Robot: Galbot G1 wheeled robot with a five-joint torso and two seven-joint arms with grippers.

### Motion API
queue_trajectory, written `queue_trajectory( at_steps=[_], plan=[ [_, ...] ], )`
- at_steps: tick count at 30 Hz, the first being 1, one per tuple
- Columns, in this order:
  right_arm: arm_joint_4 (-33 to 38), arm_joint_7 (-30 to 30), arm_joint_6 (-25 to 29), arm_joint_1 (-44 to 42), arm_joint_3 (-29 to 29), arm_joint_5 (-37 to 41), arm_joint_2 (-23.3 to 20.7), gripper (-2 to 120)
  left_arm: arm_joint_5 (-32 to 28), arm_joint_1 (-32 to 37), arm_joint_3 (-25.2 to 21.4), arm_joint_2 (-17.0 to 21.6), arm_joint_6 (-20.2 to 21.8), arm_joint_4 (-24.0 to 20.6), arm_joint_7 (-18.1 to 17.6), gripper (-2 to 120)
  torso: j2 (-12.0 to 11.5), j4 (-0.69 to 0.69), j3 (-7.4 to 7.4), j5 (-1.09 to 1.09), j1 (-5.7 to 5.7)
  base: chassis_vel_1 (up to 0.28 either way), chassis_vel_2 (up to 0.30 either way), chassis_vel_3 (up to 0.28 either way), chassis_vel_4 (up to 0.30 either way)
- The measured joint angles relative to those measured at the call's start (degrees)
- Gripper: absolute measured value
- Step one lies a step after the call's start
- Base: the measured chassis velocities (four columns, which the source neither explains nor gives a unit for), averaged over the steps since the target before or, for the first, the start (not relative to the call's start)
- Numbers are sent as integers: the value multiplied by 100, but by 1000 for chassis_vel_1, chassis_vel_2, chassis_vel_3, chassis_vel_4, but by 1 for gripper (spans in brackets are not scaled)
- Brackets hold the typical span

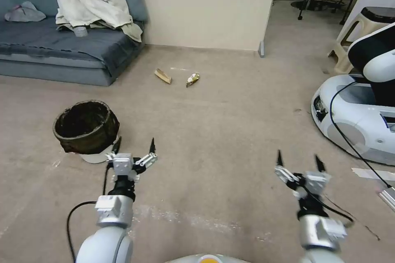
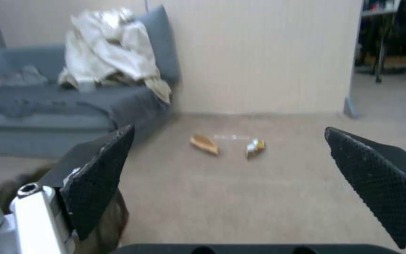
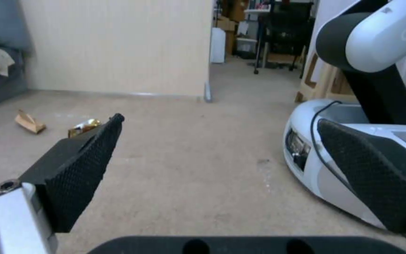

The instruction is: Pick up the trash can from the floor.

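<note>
Sofa (image 1: 61, 45) sits at far left against the wall, blue-grey, with a pale crumpled blanket (image 1: 92, 0) heaped on it. Trash can (image 1: 87, 130) stands upright on the floor (image 1: 214, 131) in front of the sofa, at the robot's left: white body, dark bag liner over rim and upper part. Left gripper (image 1: 135, 144) hangs just beside the can's right side, fingers spread wide, nothing between them; whether the nearer fingertip touches the liner cannot be told. Left wrist view shows the left gripper (image 2: 231, 155) pointing past the can toward the wall, both black textured pads apart, the can a dark blur by one pad. Farther ahead on the carpet lie a brown paper scrap (image 1: 163, 76) and a shiny crumpled wrapper (image 1: 192, 79), near each other, well apart from the can. Right gripper (image 1: 299, 160) hovers over bare carpet at the right, also spread and empty, well apart from the can. Another white robot base (image 1: 354, 119) stands at far right, a black cable running over it, a beige stool (image 1: 362, 28) behind it.
</note>
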Motion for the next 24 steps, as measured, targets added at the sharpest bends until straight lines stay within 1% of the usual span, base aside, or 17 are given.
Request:
queue_trajectory(
  at_steps=[1, 3, 7, 14, 17, 24],
  plan=[
    [24, -36, 10, -5, 4, 21, 0, 100, 4, 106, 1, 6, 109, -97, -1, 100, 0, 0, 0, 0, 0, 0, 0, 0, 0],
    [32, -112, 12, 12, 15, 72, -2, 100, -7, 180, -16, 31, 250, -147, -1, 100, 0, 0, 0, -2, 0, 0, 0, 0, 0],
    [6, -286, 24, 81, 48, 195, -24, 100, -107, 171, -45, 108, 328, -101, 6, 100, 0, -1, 0, -2, 0, 0, 0, 0, 0],
    [-51, -395, 16, 252, 100, 235, -62, 100, -138, 144, -35, 114, 322, -59, 8, 100, 0, -1, 0, -2, 0, 0, 0, 0, 0],
    [-51, -405, -47, 301, 101, 235, -77, 100, -52, 140, -28, 66, 218, -32, 22, 100, 0, -1, 0, -2, 0, 0, 0, 0, 0],
    [-51, -405, -92, 308, 90, 233, -77, 100, 29, 137, -31, 48, 166, -19, 26, 100, 0, -2, 0, -2, 0, 0, 0, 0, 0]
  ],
)
